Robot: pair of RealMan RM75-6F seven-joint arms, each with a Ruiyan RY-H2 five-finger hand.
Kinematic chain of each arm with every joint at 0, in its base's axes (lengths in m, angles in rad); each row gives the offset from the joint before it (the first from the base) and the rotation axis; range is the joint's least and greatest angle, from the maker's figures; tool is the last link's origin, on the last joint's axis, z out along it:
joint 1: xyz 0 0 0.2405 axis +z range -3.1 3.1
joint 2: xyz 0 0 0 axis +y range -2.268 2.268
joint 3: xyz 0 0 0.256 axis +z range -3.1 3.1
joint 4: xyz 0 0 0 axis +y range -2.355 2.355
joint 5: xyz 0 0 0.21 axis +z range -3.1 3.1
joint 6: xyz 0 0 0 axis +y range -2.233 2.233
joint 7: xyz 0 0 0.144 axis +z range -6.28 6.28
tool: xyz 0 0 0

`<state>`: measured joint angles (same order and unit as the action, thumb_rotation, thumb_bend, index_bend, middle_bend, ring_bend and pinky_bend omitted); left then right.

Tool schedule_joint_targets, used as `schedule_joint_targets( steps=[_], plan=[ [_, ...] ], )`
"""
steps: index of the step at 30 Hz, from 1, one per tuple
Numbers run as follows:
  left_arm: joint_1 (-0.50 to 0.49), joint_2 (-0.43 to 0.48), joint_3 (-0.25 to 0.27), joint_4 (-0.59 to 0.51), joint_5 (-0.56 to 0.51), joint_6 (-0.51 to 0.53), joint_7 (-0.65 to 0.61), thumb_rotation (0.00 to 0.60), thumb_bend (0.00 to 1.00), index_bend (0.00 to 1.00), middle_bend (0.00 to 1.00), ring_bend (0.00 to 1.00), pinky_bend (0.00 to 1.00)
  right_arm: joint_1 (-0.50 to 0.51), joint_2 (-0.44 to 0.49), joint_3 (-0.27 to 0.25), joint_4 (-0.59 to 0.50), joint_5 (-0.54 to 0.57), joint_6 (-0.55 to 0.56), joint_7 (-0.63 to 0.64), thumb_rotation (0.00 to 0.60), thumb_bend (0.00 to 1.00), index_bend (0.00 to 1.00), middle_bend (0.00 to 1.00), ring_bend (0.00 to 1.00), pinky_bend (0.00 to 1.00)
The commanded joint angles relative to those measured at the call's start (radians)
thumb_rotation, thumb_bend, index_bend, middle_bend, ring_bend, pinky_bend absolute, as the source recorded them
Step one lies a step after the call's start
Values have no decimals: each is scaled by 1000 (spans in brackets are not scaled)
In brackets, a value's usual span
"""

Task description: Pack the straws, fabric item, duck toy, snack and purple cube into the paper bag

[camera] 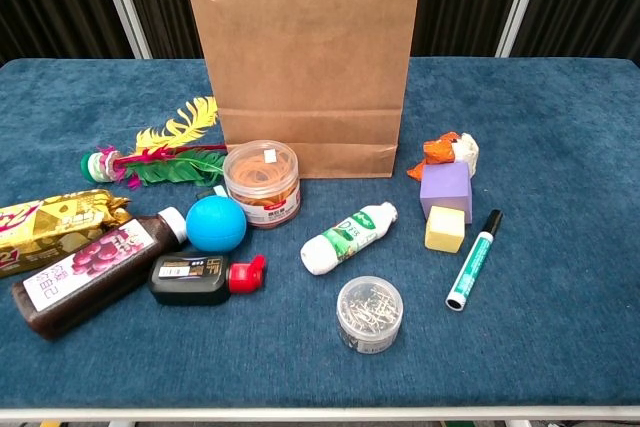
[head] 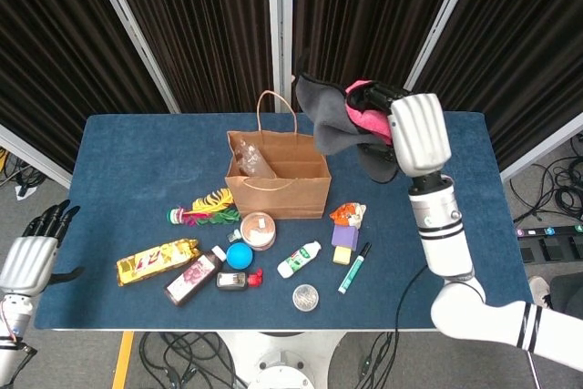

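My right hand (head: 417, 132) is raised high and grips the grey and pink fabric item (head: 333, 118), which hangs over the right side of the open paper bag (head: 278, 190). A clear packet, likely the straws (head: 254, 161), lies inside the bag. The duck toy (head: 347, 215) and purple cube (head: 345, 235) sit just right of the bag's front. In the chest view the bag (camera: 305, 57), duck toy (camera: 445, 152), purple cube (camera: 446, 192) and gold snack bar (camera: 50, 222) show, but neither hand does. The snack bar (head: 157, 261) lies at the front left. My left hand (head: 27, 257) hangs open beyond the table's left edge.
A feather toy (camera: 160, 157), rubber-band jar (camera: 263, 182), blue ball (camera: 215, 223), dark juice bottle (camera: 85, 277), small black bottle (camera: 205, 279), white bottle (camera: 347, 238), clip jar (camera: 369, 313), yellow block (camera: 445, 228) and green marker (camera: 473, 259) crowd the table in front of the bag.
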<state>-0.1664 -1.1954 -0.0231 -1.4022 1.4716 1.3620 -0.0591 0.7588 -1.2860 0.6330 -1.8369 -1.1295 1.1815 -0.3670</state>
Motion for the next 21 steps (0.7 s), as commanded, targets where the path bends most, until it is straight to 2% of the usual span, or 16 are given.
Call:
schedule_joint_targets(
  steps=[1,5,8,13,21],
  plan=[
    [1,1,0,4,-2,0,1,600,64,85,34,0,165,113,-12,-86,192,-138,-174,146,600,383,762,620,584,787],
    [-2,-1,0,12,-6,-9,7,600,64,85,34,0,165,164,-28,-160,315,-272,-226,248,600,378,762,620,583,786],
    [-8,-4,-4,18,-7,-13,15,600,64,85,34,0,165,199,-53,-196,388,-336,-233,313,600,366,761,619,583,786],
    [-17,-16,-7,40,-13,-28,26,600,64,84,34,0,165,254,-100,-215,491,-374,-225,395,600,353,762,619,583,786],
    [-27,-28,-11,76,-20,-46,13,600,64,85,34,0,165,336,-169,-224,640,-364,-246,438,600,349,762,619,584,782]
  ],
)
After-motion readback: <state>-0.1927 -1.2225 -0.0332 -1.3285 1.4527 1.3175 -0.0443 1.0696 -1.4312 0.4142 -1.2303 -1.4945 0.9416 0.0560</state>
